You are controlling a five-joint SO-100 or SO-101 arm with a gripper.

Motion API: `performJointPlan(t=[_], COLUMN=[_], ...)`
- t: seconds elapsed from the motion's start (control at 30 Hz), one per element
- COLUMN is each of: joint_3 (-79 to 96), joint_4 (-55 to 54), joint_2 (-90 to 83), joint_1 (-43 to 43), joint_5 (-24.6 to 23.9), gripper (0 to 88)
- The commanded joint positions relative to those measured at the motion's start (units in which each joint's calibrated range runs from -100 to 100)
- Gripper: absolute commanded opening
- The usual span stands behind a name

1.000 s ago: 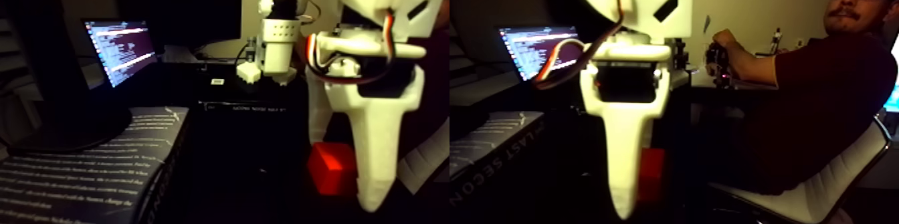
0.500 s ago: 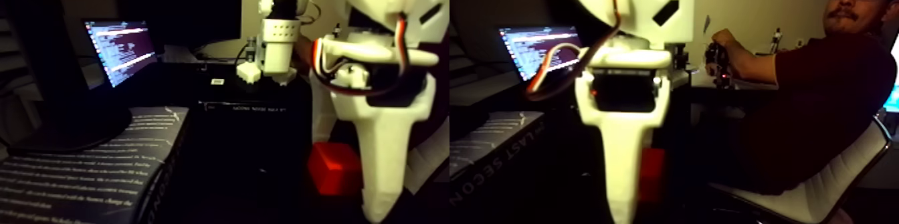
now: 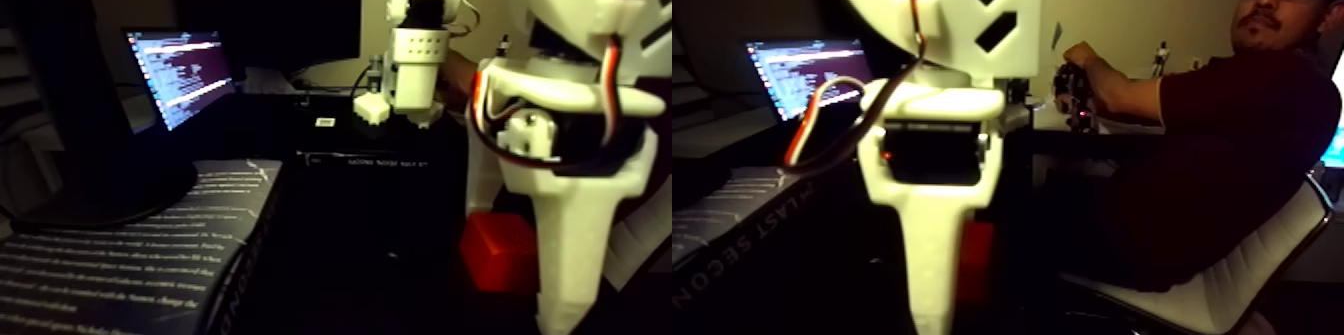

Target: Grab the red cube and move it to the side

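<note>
Dark desk (image 3: 380, 259); red cube (image 3: 495, 251) just left behind white end effector (image 3: 565, 304); finger spacing unclear.

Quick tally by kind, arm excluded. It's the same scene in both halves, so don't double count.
Red cube: 1
Lit laptop: 1
Foreground book: 1
Person: 1
White chair: 1
Total: 5
The dark items behind are too dim to count.
</note>
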Motion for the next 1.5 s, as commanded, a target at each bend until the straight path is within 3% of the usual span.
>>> performJointPlan(t=[0.0, 0.4, 0.47, 0.63, 1.17, 1.47], joint_3=[-2.51, -3.5, -3.5, -3.5, -3.32, -3.5], joint_4=[1.51, 2.69, 2.69, 2.69, 2.86, 8.78], joint_2=[0.44, 1.37, 1.37, 1.37, -0.06, -13.08], joint_1=[0.03, -0.14, -0.14, -0.14, -0.39, -0.64], joint_5=[0.22, 0.38, 0.38, 0.27, 0.49, 2.11], gripper=[35.4, 34.9, 29.3, 0.4, 2.3, 2.3])
